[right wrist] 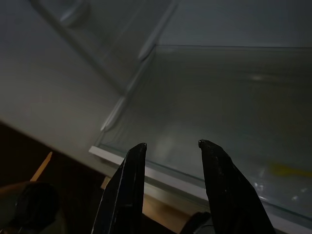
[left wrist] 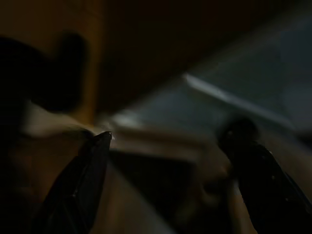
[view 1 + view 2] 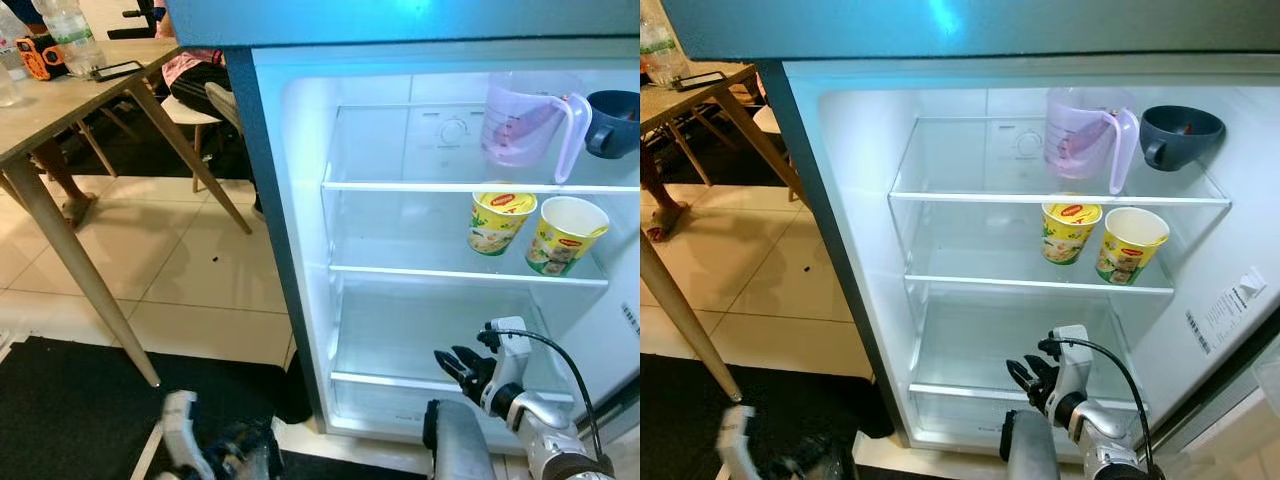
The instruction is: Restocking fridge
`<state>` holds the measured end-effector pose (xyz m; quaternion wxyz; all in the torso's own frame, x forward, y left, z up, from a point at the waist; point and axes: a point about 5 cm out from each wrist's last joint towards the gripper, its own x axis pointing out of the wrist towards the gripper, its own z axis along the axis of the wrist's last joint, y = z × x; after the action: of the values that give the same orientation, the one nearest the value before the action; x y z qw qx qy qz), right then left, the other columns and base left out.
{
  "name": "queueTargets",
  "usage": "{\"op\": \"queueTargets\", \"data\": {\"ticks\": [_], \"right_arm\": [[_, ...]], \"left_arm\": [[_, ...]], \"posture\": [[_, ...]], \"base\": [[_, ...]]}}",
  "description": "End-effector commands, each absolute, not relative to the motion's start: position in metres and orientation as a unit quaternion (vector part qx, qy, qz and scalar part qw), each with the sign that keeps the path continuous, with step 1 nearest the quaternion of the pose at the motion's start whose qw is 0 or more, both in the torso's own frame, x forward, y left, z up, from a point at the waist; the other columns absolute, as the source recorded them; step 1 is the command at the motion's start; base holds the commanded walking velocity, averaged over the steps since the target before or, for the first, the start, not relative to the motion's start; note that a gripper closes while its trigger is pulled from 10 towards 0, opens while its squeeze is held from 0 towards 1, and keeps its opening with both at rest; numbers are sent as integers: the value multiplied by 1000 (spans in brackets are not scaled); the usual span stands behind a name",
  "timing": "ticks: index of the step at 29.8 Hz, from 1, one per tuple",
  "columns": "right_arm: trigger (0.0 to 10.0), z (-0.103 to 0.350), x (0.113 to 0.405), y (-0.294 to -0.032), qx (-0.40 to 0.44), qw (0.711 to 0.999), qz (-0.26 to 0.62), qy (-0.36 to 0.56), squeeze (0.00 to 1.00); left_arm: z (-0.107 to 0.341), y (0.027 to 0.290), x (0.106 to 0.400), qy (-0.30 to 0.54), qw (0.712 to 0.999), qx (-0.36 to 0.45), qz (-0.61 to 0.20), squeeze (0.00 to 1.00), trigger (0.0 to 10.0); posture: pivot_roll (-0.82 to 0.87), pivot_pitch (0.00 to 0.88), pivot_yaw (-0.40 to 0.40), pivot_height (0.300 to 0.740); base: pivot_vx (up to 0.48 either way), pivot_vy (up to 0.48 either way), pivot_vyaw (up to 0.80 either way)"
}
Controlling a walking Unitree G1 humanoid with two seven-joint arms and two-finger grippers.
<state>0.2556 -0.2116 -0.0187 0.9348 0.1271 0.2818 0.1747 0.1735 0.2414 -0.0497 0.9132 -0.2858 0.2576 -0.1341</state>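
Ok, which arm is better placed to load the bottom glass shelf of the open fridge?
Probably right: the right gripper is raised at the bottom glass shelf, jaws open and empty. The left gripper hangs low over the black mat.

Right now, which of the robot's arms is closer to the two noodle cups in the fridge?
The right. The right gripper is raised at the fridge's bottom shelf, below the noodle cups. The left gripper hangs low outside the fridge, over the dark mat.
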Motion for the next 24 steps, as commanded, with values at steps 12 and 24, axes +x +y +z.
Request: {"op": "queueTargets", "data": {"ticks": [12,24], "right_arm": [[10000,-23,253,-215,124,939,137,289,0],[10000,-39,234,-223,133,932,81,328,0]], "left_arm": [[-37,275,192,212,949,-235,13,0,10000],[-50,267,188,274,935,-219,54,0,10000]], "posture": [[-19,0,44,625],[-22,0,43,625]], "base": [[0,0,0],[0,0,0]]}}
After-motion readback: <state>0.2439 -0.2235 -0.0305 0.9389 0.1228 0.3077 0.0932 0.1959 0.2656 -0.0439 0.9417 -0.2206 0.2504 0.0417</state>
